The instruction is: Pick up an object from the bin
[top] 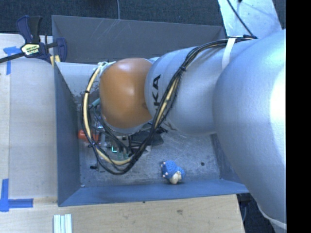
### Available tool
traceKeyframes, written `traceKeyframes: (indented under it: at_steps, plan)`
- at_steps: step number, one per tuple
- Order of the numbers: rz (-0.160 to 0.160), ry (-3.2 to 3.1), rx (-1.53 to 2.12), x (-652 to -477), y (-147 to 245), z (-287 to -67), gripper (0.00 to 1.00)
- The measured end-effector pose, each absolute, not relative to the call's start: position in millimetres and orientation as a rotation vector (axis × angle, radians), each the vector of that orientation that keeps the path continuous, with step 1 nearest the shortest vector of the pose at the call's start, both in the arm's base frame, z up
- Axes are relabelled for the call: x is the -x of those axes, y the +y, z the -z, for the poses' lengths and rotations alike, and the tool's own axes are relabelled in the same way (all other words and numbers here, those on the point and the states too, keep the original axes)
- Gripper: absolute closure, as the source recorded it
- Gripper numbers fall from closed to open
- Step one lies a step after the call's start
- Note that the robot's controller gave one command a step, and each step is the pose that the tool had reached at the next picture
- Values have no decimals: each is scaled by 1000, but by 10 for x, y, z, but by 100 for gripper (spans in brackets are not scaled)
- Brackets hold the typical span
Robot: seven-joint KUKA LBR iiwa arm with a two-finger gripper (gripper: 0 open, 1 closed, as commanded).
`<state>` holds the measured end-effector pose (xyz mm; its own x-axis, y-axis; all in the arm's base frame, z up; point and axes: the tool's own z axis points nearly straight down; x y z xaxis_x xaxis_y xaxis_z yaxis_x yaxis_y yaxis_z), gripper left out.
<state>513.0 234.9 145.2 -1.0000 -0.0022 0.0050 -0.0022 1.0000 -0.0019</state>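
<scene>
- While the rounded orange wrist cover hides most of it from above, the gripper sits low in the left part of the grey metal bin, close to the left wall. Whether it is spread or clenched is not to be made out from this angle.
- Dark hardware with a small teal light shows just under the lower edge of the cover.
- Black and yellow cables loop around the cover's left side and sag beneath it to just above the bin floor. More of them run back along the arm.
- A small orange-red piece shows just beside the gripper, against the left wall. What it is remains unclear.
- The silver arm, lettered KUKA near the wrist, stretches in from the right and covers much of the bin's back and right half.
- A small blue-and-cream toy lies alone on the speckled floor near the front wall, to the right of the gripper and apart from it, in the open below the arm.
</scene>
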Motion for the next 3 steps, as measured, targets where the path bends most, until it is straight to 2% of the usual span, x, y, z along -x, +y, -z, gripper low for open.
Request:
traceKeyframes:
  at_steps: [1, 2, 3]
  plan:
    - [0, -3142, 1, -5681, 2396, -655, 0]
    - [4, -3149, 2, -5699, 2402, -719, 100]
    - [4, -3155, -23, -6020, 2115, -2027, 100]
